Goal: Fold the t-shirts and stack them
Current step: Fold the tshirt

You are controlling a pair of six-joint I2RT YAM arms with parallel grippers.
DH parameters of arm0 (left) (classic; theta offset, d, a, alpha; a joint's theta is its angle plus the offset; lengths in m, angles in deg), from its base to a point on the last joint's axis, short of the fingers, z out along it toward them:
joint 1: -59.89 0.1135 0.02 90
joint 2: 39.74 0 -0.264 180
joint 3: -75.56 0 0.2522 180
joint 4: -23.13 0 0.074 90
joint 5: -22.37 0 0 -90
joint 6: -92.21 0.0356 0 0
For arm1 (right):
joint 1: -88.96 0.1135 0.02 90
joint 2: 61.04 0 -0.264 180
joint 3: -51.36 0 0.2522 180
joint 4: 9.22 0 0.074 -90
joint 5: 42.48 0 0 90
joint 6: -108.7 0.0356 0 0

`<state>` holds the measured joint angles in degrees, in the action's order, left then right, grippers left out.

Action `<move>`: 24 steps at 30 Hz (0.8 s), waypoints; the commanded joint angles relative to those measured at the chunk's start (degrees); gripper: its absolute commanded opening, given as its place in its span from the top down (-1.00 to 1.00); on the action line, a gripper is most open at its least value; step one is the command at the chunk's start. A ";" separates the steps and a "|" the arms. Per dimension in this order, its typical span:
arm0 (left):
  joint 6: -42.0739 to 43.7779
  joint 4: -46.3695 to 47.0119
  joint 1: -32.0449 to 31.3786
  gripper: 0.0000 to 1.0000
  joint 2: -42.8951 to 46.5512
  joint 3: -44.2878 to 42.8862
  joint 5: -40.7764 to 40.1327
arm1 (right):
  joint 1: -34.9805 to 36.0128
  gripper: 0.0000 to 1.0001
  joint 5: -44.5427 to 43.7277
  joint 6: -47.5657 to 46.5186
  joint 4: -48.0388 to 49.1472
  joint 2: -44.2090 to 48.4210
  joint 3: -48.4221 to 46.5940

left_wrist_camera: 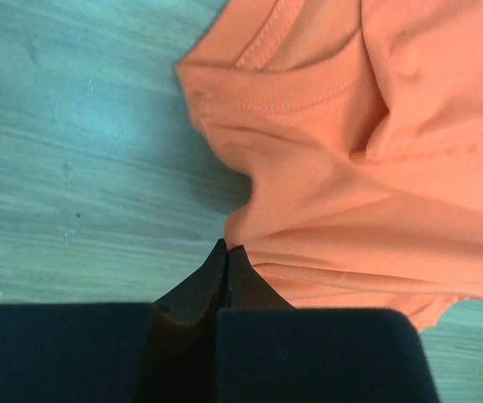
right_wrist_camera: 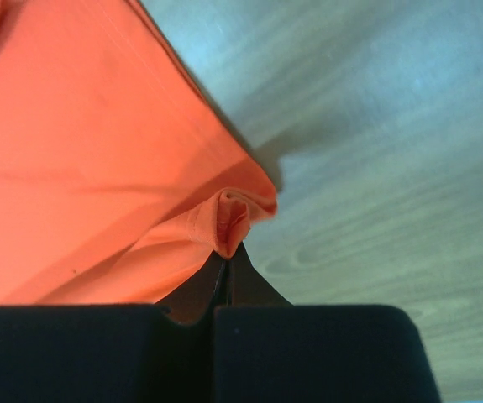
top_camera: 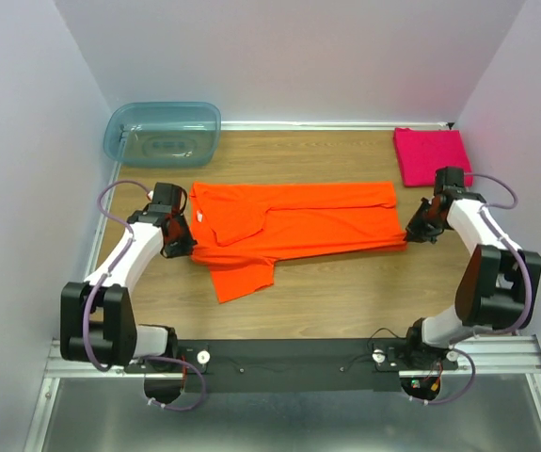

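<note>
Two t-shirts are in view. The orange shirt (top_camera: 294, 226) lies spread across the middle of the worktop (top_camera: 345, 301), collar toward the left edge and hem toward the right edge. Its far side is folded over along its length, and one sleeve sticks out toward the near edge. The pink shirt (top_camera: 430, 155) sits folded square in the far right corner, apart from the orange one. A tub (top_camera: 162, 132) stands in the far left corner.

The left fingers (left_wrist_camera: 220, 273) are pressed together on the shoulder edge just below the collar. That pinch looks thin in the wrist view, so how much cloth it holds is hard to say. The right fingers (right_wrist_camera: 220, 277) are clamped on a small bunched tuck of the hem corner.

Judging by the wrinkles and the way it drapes, the orange shirt is light, limp knit with no stiffness. It should sag between two holds, drag on the wood and slip out of a shallow pinch. Stitched seams give the best purchase: the collar band, shoulder seam and doubled hem, taken at opposite ends so the cloth stays taut.

No brand or print is readable on either shirt. A small pale patch by the collar may be a label, too small to read.
</note>
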<state>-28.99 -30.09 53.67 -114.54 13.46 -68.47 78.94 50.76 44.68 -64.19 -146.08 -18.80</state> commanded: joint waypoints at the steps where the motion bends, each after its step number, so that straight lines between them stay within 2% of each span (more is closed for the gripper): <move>1: 2.28 2.02 1.91 0.99 -2.88 -2.90 -1.88 | 0.26 0.99 1.06 -1.19 2.71 -5.39 -5.11; 8: 3.87 3.60 2.79 0.99 -9.03 -7.20 0.31 | 2.64 0.99 2.29 -0.40 3.50 -12.34 -10.47; 18: 3.87 6.41 3.58 0.99 -14.57 -9.14 -0.04 | 2.81 0.99 -0.26 0.13 5.44 -16.73 -11.36; 21: 3.87 7.03 3.67 0.94 -15.90 -9.32 0.23 | 2.81 0.90 -0.26 0.56 6.23 -17.79 -10.75; 24: 3.69 7.91 3.76 0.75 -16.86 -10.02 0.23 | 2.81 0.85 -0.43 0.83 7.37 -17.89 -9.96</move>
<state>-26.02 -23.93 56.53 -130.45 5.22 -68.12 81.74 52.86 44.86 -59.36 -163.08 -28.75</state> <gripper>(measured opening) 0.080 0.071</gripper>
